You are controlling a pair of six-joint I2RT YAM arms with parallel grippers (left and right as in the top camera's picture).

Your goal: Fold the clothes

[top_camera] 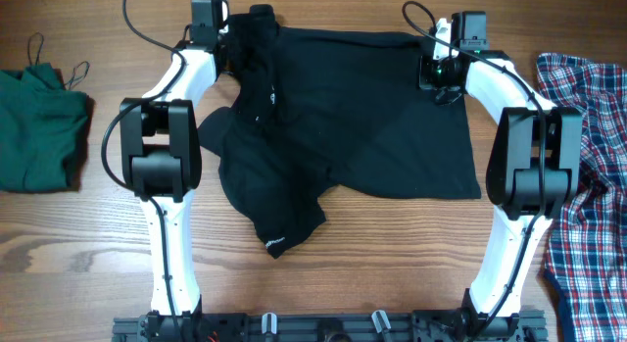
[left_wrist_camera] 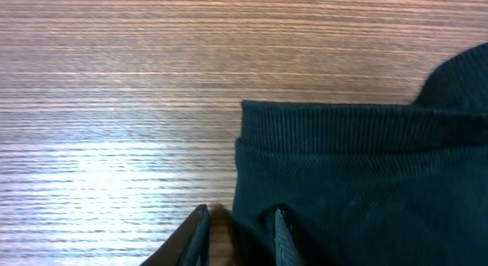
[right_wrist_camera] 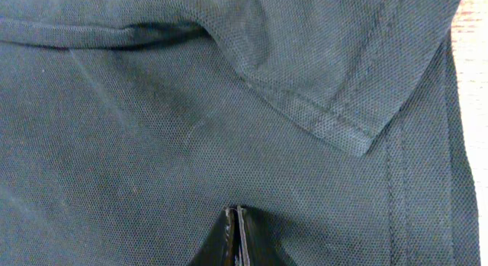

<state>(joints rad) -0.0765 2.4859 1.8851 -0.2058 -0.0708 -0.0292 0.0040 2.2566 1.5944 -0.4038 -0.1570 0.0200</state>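
Observation:
The clothes lie on a wooden table. A black shirt (top_camera: pixel 372 117) is spread in the middle, with one part folded over and a white-lettered sleeve (top_camera: pixel 284 234) pointing to the front. My left gripper (top_camera: pixel 217 46) is at its back left corner. In the left wrist view the left gripper (left_wrist_camera: pixel 242 237) is open, and the ribbed edge of the black shirt (left_wrist_camera: pixel 366 174) lies between the fingers, with bare wood beside it. My right gripper (top_camera: pixel 446 82) is at the back right. Seen from the wrist, the right gripper (right_wrist_camera: pixel 238 216) is shut and pinches the black shirt (right_wrist_camera: pixel 152 129) just below a sleeve hem (right_wrist_camera: pixel 328 106).
A dark green strappy top (top_camera: pixel 34 126) lies bunched at the left edge. At the right edge, a red-blue-white plaid shirt (top_camera: pixel 588 166) runs toward the front. The arm bases stand on a rail (top_camera: pixel 323 327) at the front of the wooden table (top_camera: pixel 88 244).

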